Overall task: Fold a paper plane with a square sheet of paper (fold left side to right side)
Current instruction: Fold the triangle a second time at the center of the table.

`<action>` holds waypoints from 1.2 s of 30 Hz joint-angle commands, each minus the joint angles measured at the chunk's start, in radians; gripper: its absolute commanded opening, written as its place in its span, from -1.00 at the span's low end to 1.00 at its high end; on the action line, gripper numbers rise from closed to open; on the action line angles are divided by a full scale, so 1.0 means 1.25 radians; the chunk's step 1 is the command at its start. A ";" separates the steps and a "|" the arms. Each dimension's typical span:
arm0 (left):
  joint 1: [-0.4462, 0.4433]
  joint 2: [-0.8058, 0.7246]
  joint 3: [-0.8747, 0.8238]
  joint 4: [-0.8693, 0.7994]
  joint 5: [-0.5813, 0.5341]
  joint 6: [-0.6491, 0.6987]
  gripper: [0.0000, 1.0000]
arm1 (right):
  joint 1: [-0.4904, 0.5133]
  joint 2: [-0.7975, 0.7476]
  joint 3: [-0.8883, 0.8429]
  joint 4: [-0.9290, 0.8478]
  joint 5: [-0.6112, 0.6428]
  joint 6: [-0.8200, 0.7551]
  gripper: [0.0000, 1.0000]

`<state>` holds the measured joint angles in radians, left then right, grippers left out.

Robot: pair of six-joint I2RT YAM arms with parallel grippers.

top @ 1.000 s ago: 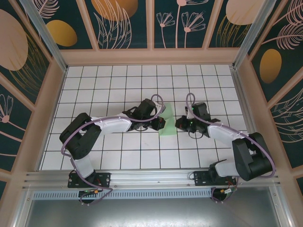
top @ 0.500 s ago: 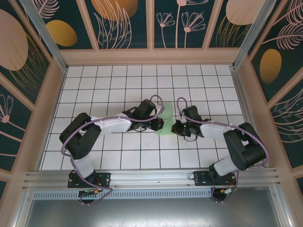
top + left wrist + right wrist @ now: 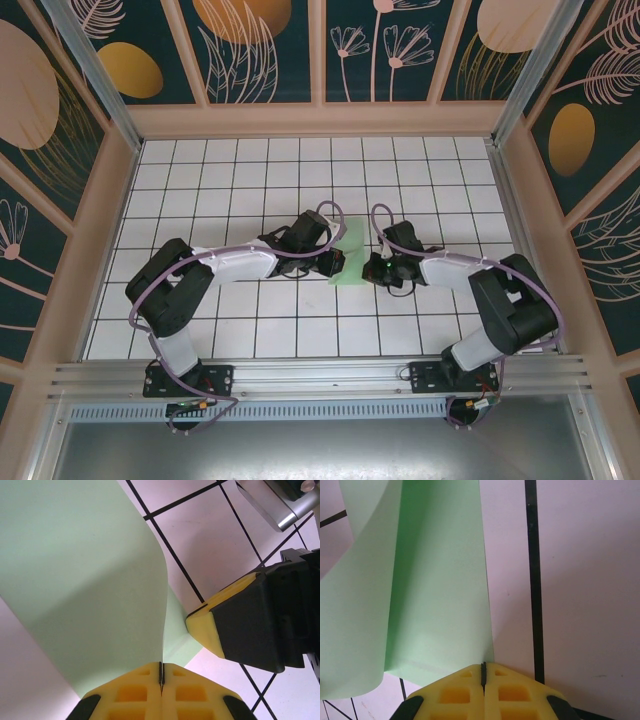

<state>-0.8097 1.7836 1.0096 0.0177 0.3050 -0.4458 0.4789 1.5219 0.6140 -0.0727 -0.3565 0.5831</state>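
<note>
Both reaching inward, left claw (image 3: 161, 677) pinching paper (image 3: 90, 580)

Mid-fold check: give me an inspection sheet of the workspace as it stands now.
Surface: white gridded table, flat.
Job's things: square sheet of paper, pale green, one side lifted and curling over the rest.
Clutter: nothing seen.
Grippers: left gripper shut on the sheet's raised edge; right gripper shut, tip at the sheet's lower layer, grip unclear.
Cables: purple cables loop along both arms.
Surroundings: leaf-patterned wall panels; metal rail at the near edge.
</note>
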 commanded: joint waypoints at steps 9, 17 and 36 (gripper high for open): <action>0.015 0.024 0.030 -0.062 -0.046 0.064 -0.94 | 0.005 0.042 0.012 -0.076 0.051 -0.025 -1.00; 0.020 0.054 0.051 -0.072 -0.074 0.087 -0.94 | 0.005 0.037 0.017 -0.085 0.054 -0.031 -1.00; 0.032 0.113 0.089 -0.088 -0.116 0.111 -0.95 | 0.005 0.035 0.021 -0.096 0.054 -0.036 -1.00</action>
<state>-0.7776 1.8996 1.0931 -0.0685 0.1738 -0.3271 0.4808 1.5349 0.6411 -0.1108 -0.3485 0.5560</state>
